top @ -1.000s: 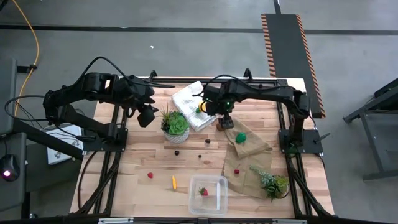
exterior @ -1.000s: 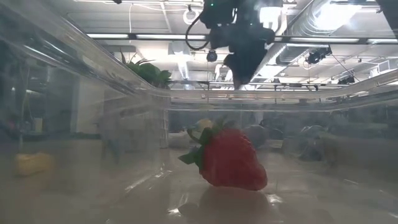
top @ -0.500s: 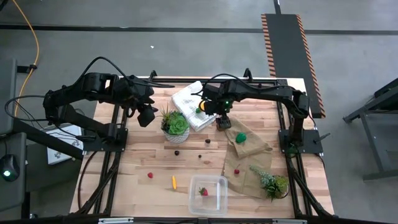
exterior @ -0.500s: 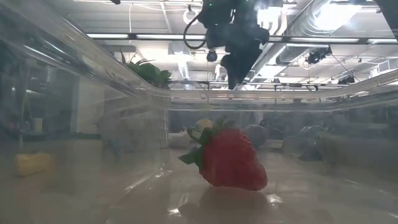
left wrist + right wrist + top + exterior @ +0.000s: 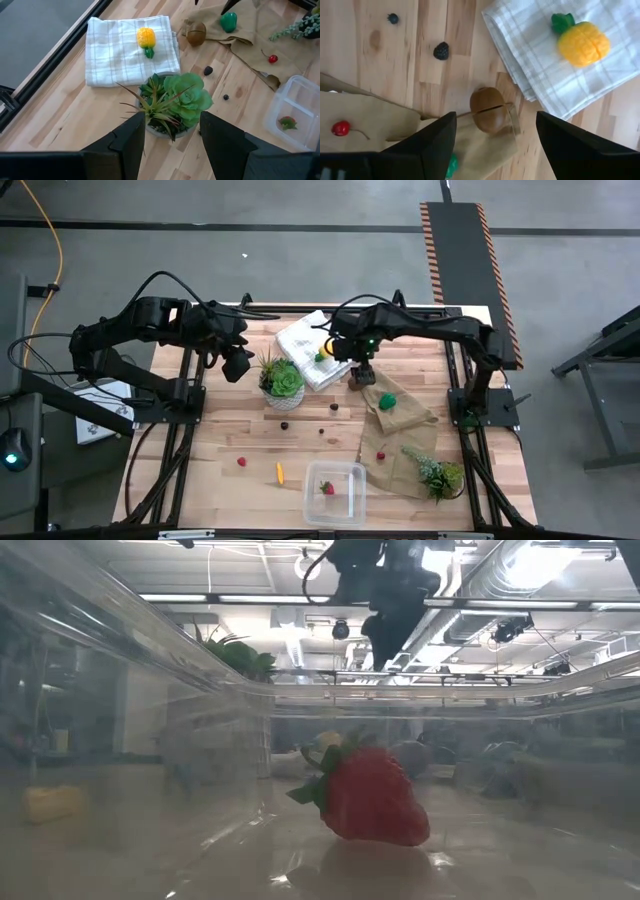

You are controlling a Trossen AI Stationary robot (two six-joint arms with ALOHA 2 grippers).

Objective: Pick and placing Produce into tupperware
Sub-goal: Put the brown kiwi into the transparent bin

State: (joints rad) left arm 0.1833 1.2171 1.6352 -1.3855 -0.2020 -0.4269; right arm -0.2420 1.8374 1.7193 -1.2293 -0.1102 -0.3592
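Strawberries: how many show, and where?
2. One strawberry lies inside the tupperware; another strawberry sits on the table left of the orange stick. Others may be hidden.

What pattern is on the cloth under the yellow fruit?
White cloth with a faint grey check; clearest in the right wrist view.

The worktop (image 5: 220, 442) is pale planked wood with visible grain and knots, matt. The tupperware (image 5: 335, 488) is clear glossy plastic with reflections. The folded cloth (image 5: 131, 47) is white woven fabric with a faint check. The paper bag (image 5: 400, 442) is crumpled matt brown paper. The strawberry (image 5: 370, 795) looks smooth, shiny plastic.
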